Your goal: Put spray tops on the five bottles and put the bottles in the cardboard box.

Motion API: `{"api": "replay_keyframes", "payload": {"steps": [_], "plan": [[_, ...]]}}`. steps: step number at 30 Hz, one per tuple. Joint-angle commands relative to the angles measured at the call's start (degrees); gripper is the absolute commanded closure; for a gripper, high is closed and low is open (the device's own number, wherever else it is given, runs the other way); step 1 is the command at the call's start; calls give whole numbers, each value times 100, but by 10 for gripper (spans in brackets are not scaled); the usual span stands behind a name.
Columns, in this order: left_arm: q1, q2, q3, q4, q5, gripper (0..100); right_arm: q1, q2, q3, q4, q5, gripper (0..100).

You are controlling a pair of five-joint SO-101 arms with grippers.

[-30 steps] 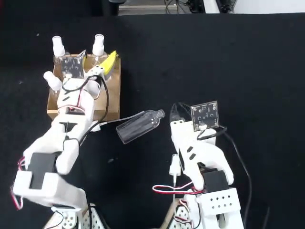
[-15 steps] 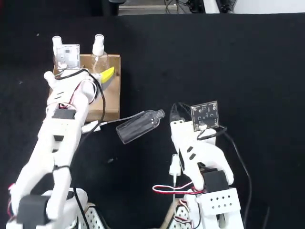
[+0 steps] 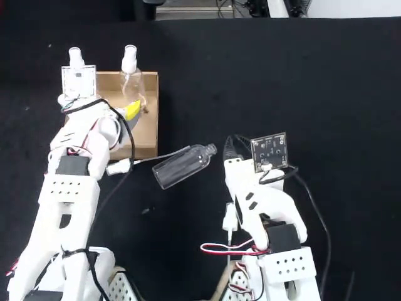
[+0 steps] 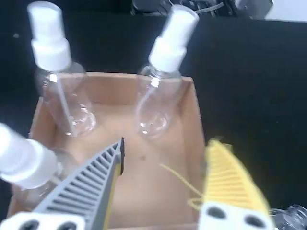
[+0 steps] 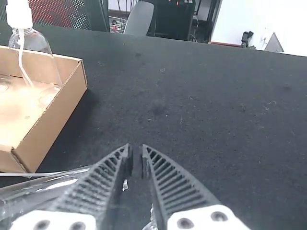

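Three capped bottles (image 4: 156, 103) in box (image 4: 112, 76), left tool (image 4: 168, 146) reaching over it

Bottles (image 3: 130, 81) crowd box's (image 3: 147, 125) rear; middle seemingly free.

Both arms are chunky white printed shells with black servo blocks (image 3: 282, 238) poking out at the joints. The left arm (image 3: 66, 188) has a black cable (image 3: 130, 125) looping round its wrist. The right arm (image 3: 266, 200) trails red and white wires (image 3: 225, 249) by its base. There's a little square camera board (image 3: 269, 152) on each wrist. The left claw (image 4: 167, 146) has one grey ribbed finger and one yellow. The right claw (image 5: 135, 151) has two dark grey ribbed ones on white mounts with round holes.
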Motion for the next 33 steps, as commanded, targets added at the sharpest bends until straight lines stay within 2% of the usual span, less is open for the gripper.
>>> {"api": "replay_keyframes", "payload": {"steps": [1, 2, 5, 12, 21, 24, 27, 33], "plan": [[189, 149, -259, -114, 79, 946, -35, -145, -31, -123, 9, 987], [189, 308, -303, -114, 79, 978, -35, -145, -22, -123, 9, 987], [154, 949, -505, -114, 35, 941, -35, -145, 31, -167, 9, 987], [189, 2585, -1499, -105, 79, 971, -35, -145, 22, -167, 9, 987], [145, 3121, -1886, -26, 35, 971, -35, -145, 13, -167, 9, 987], [136, 2936, -2000, 387, 35, 971, -35, -145, 13, -167, 9, 987], [136, 2365, -2325, 1266, -26, 970, -35, -145, 13, -167, 9, 987], [743, 1679, -2695, 3095, -1618, 969, -26, -145, 4, -158, 9, 987]]}}
